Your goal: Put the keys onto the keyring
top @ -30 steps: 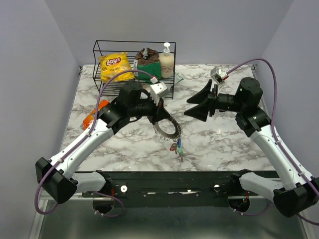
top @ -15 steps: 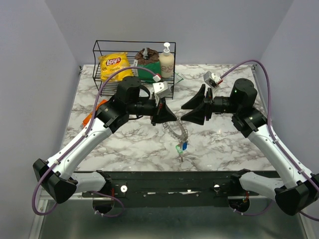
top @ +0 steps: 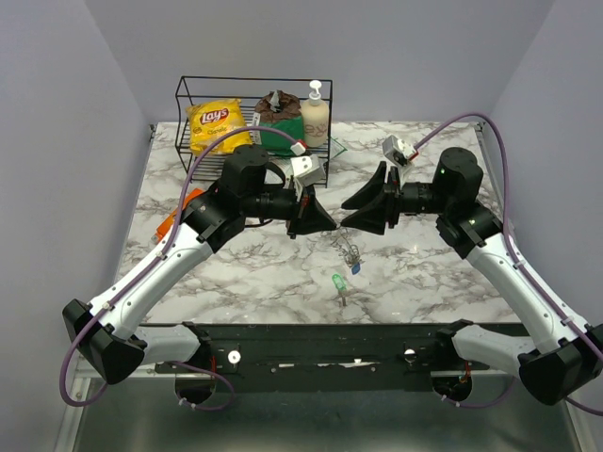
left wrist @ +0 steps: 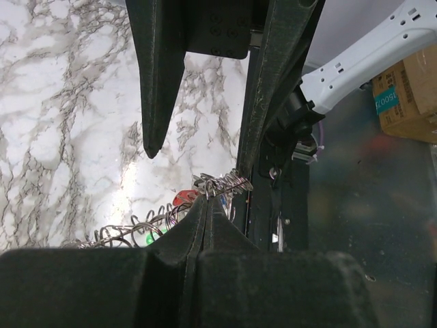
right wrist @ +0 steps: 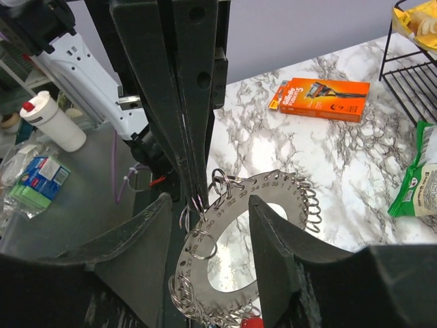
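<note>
Over the middle of the marble table (top: 236, 273), the keyring (top: 345, 247) hung in the air between the two grippers, which faced each other tip to tip. The left gripper (top: 325, 221) stood at about ten o'clock of the ring. Its fingers were pressed fully together and pinched one turn of the wire coil at the top of the loop, so the rest of the ring dangled free below. I judge this hold was meant to keep the ring raised and steady, presenting it to the other arm.

The right gripper (top: 349, 215) stood at about one o'clock of the ring. Its fingers were partly open and gripped nothing. In the right wrist view the coil sat in the gap between the two fingers (right wrist: 270, 225), close to them, but I could not tell if it touched them. It seemed ready to take a second hold on the loop.

The blue key (top: 356, 267) hung at the lower end of the ring, at about five o'clock, and looked already attached. The red key (left wrist: 181, 198) showed just beside the coil in the left wrist view; whether it was threaded on, I could not tell. The green key (top: 337, 282) lay on the table at six o'clock of the ring, apart from it, so I judge it was not yet on.

The orange box (right wrist: 321, 99) and the wire rack (top: 188, 104) stood well apart, toward nine and eleven o'clock.
</note>
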{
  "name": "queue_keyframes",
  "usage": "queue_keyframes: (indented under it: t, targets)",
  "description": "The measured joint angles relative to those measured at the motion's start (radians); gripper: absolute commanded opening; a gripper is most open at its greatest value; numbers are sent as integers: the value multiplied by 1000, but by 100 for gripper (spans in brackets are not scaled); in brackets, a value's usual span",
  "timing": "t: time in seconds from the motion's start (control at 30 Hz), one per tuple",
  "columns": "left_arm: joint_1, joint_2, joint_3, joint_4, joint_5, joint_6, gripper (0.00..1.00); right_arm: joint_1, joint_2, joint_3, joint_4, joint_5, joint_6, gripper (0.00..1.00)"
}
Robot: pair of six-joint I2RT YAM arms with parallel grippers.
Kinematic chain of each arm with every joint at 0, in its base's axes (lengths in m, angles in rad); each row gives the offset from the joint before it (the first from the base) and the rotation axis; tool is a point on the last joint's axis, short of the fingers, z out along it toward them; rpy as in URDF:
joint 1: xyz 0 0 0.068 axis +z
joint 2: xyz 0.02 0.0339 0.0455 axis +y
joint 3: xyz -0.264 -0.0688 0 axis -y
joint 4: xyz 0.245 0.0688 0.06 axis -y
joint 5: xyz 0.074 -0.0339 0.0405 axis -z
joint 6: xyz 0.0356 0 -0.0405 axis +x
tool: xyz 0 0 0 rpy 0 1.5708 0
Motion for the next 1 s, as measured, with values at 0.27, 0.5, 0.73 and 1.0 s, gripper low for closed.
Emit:
queue_keyframes:
  t: [0.27,0.5,0.73,1.0]
  targets:
    - [-10,0,0,13,0,-17,0,0,10,-5,-10,0,-11,57]
    - [-15,0,0,30,0,-26,0,0,20,-8,-38,-4,-23,45]
    - [-14,0,0,29,-2,-27,0,0,19,-13,-39,-19,-34,23]
    - [-14,0,0,29,-10,-34,0,3,14,-14,-45,-42,-41,1]
